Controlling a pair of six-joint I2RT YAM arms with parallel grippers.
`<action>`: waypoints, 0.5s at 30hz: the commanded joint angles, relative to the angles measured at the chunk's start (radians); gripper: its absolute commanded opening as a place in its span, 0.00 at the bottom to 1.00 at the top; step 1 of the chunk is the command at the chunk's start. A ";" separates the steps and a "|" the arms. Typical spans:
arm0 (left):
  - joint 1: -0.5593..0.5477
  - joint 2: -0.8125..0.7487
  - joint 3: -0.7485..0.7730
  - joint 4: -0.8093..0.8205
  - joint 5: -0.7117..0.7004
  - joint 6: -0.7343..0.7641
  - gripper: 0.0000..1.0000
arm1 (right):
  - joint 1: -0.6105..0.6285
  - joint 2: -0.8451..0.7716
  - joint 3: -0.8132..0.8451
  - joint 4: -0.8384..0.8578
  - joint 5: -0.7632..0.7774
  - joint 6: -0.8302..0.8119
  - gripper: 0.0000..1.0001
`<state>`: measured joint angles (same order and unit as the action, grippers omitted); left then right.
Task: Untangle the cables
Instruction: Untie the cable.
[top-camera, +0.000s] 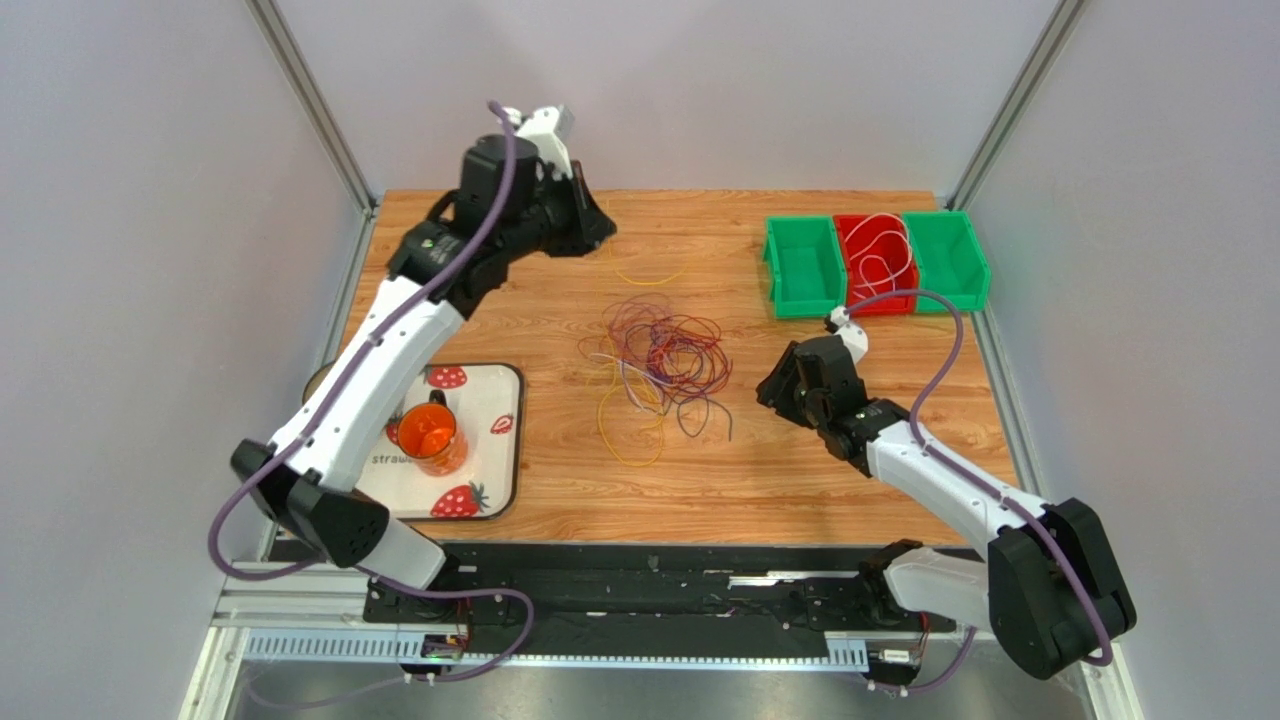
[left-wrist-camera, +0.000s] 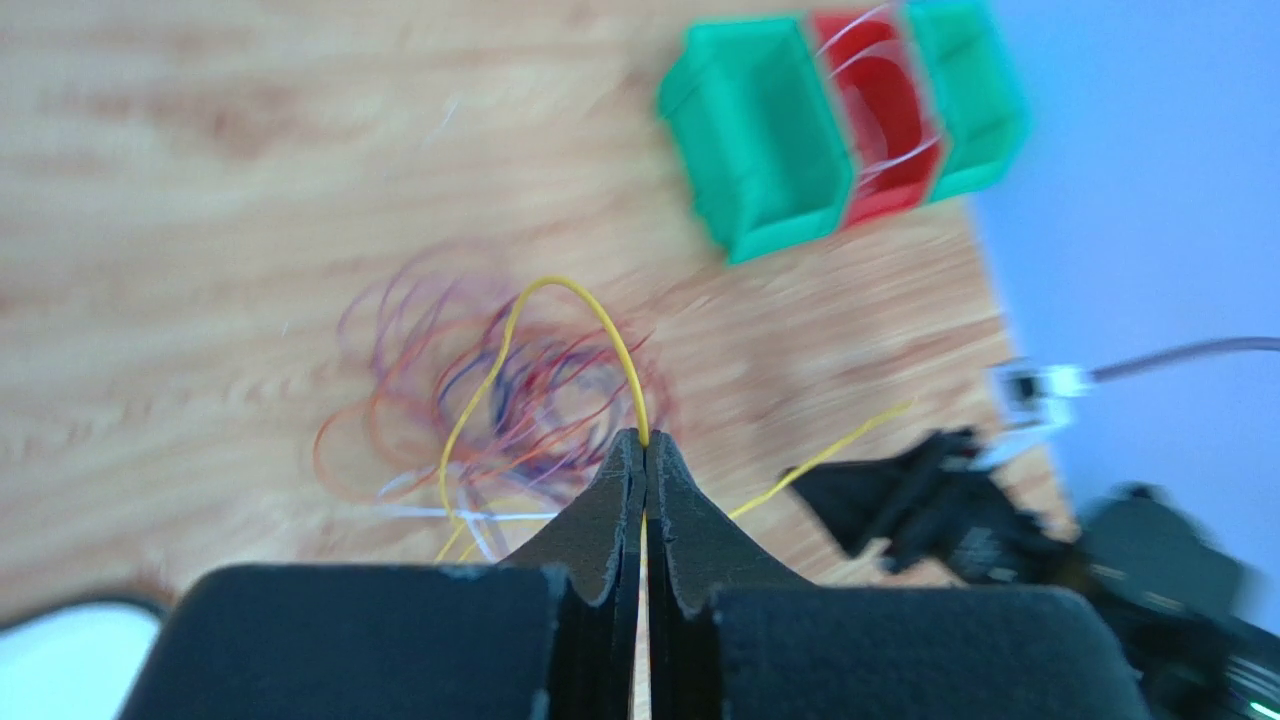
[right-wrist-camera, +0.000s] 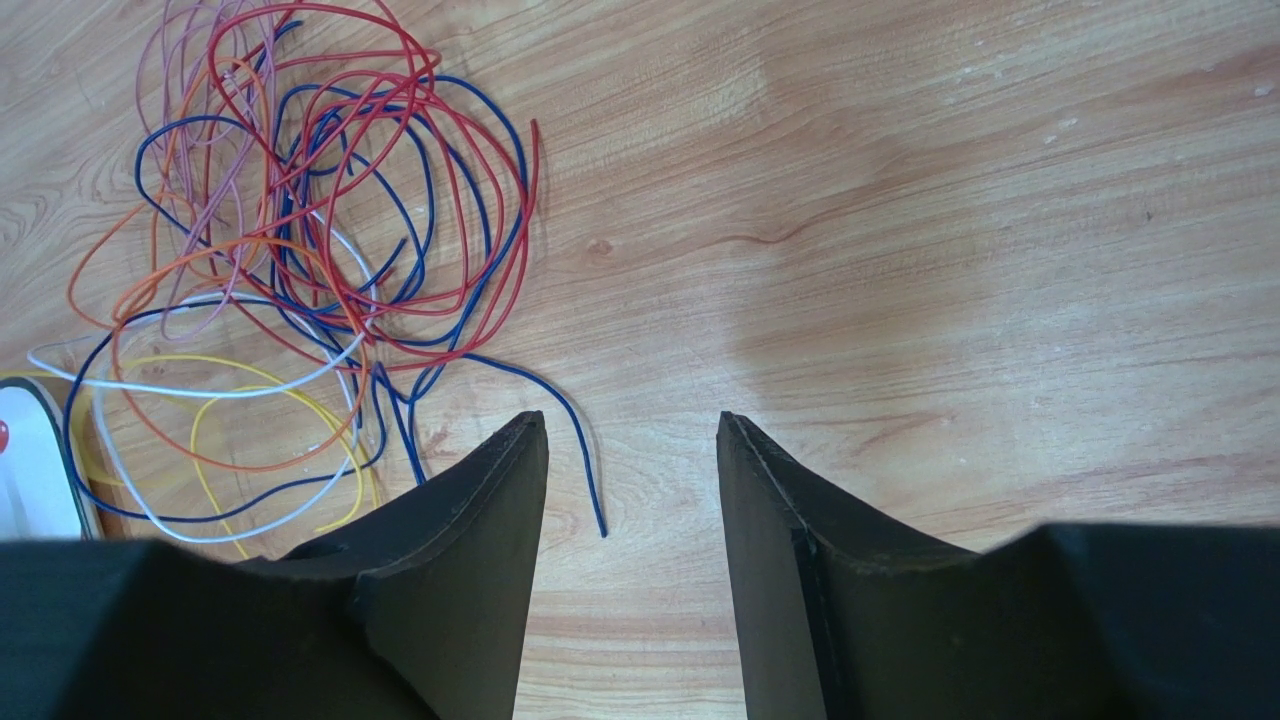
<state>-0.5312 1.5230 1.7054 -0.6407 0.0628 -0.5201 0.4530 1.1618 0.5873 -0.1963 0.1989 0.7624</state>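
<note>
The cables (top-camera: 669, 353) lie as a loose tangle of red, blue, purple, orange, white and yellow loops mid-table. My left gripper (left-wrist-camera: 645, 443) is shut on a yellow cable (left-wrist-camera: 564, 285), which arcs up from the tips and falls back toward the tangle (left-wrist-camera: 496, 390). In the top view that gripper (top-camera: 598, 230) sits over the back of the table, just left of centre, with a yellow strand (top-camera: 651, 279) beside it. My right gripper (right-wrist-camera: 628, 428) is open just right of the tangle (right-wrist-camera: 301, 195). A blue cable end (right-wrist-camera: 579, 450) lies on the wood between its fingers, untouched.
Three bins stand at the back right: green (top-camera: 801, 267), red (top-camera: 876, 285) with white cable loops inside, and green (top-camera: 947, 258). A strawberry-print tray (top-camera: 489, 450) with an orange cup (top-camera: 428, 435) sits at the left, under the left arm.
</note>
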 joint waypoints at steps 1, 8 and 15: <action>-0.016 -0.095 0.166 -0.037 0.171 0.057 0.00 | 0.001 -0.033 -0.014 0.051 0.010 -0.006 0.49; -0.039 -0.178 0.318 0.096 0.361 0.109 0.00 | 0.001 -0.047 -0.024 0.063 0.008 -0.006 0.50; -0.039 -0.256 0.029 0.249 0.561 0.080 0.00 | 0.001 -0.063 -0.032 0.064 0.010 -0.006 0.49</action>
<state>-0.5697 1.2793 1.9099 -0.4858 0.4625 -0.4313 0.4530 1.1355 0.5690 -0.1753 0.1989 0.7624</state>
